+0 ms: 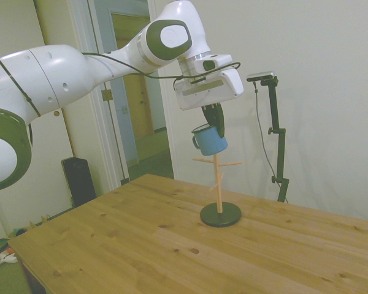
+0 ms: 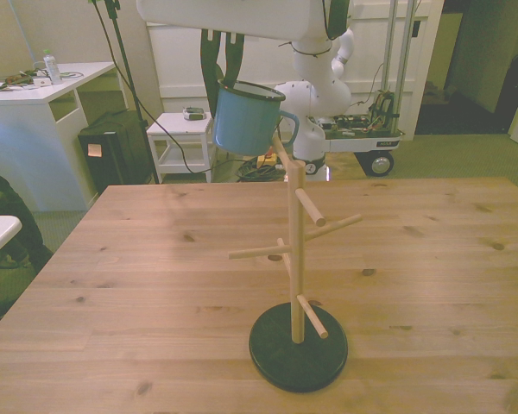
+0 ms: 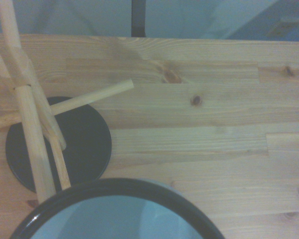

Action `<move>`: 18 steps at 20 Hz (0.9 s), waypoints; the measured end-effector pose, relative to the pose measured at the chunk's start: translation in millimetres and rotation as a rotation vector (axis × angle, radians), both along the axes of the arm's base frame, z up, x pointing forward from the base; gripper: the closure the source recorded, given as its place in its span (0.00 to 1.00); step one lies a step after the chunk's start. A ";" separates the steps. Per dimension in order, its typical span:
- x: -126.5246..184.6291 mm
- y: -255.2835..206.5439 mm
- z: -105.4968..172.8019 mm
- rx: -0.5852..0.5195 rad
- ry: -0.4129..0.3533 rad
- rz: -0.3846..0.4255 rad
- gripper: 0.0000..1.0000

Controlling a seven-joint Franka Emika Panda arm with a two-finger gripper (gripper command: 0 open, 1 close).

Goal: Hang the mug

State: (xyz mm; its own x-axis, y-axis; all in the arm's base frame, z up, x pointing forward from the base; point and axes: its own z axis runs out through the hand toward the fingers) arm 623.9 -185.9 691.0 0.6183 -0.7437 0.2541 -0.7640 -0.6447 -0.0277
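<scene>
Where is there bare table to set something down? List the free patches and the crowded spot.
The table is bare on both sides of the peg stand, out to its edges, and behind the stand too. It is crowded only at the stand's dark base and above it, where the gripper holds the mug by the top peg.

Glossy enamel mug (image 2: 244, 119) (dark-rimmed), bare wooden peg stand (image 2: 297, 259), knotty wood table (image 2: 155, 285).

Soft, even indoor light with a yellowish cast fills the side and front views; the pale wooden counter (image 1: 172, 239) shows only faint shadows and no strong glare. Both views look slightly hazy and low in contrast. The wrist view is cooler and bluish, and the dark-rimmed light-blue enamel mug (image 3: 114, 211) at its edge is blurred.
</scene>
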 end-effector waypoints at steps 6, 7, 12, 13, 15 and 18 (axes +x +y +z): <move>3.1 5.9 -2.5 0.002 0.002 -0.001 1.00; 3.2 6.2 -2.5 0.003 0.002 -0.003 1.00; 3.1 5.3 -2.7 0.003 0.002 -0.011 1.00; 2.7 4.0 -2.8 0.002 0.002 -0.013 1.00; 1.3 0.4 -2.4 0.003 0.003 -0.020 1.00; -1.4 -5.4 -0.2 0.004 0.005 -0.031 1.00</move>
